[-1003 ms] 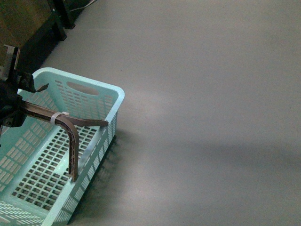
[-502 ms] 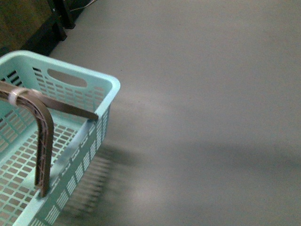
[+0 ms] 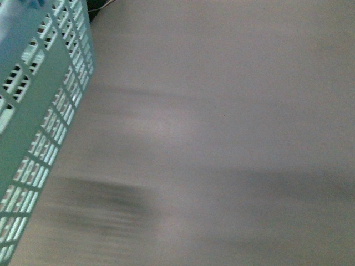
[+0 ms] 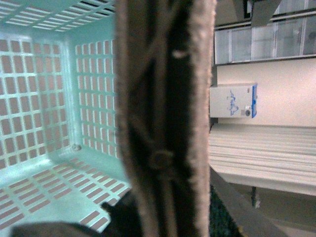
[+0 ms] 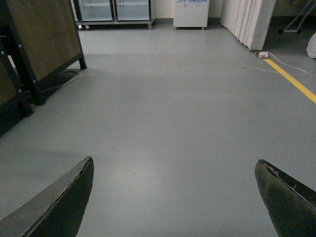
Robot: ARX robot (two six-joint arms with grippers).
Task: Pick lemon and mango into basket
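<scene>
Where the basket is: hard against the front camera's left edge, tilted, its slotted wall smeared, a shadow on the grey floor below
Handle: brown ribbed bar filling the left wrist view, with the basket's inside behind it bare where visible
Left claw: barely shows around the handle; cannot tell how closed
Right claw: spread wide, holding nothing
Lemon, mango: in no view
Risk: hung by a swing handle, the basket could pendulum, slip free, or mask the front camera during the fruit search
</scene>
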